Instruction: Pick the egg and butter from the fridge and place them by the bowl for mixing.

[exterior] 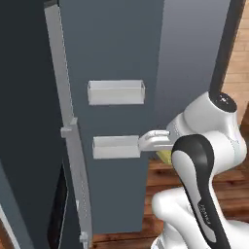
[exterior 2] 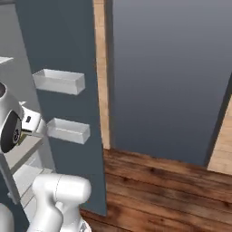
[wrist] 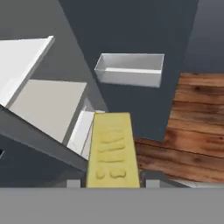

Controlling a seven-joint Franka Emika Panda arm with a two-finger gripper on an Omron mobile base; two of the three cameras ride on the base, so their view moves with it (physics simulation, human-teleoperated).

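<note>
Butter [wrist: 113,151] is pinched in my gripper [wrist: 113,181], sitting at 6 o'clock in the hand view, by the fridge [exterior: 116,48] door bins [wrist: 129,69]. Guessing next: back out and head for the bowl.

Tall dark blue-grey fridge [exterior: 121,44] door open; two white rectangular door bins [exterior: 116,92] mounted on door's inner face, one above other. White flat fridge shelves [wrist: 46,103] stacked inside. Brown wooden plank floor [exterior 2: 172,181] beneath door.
</note>
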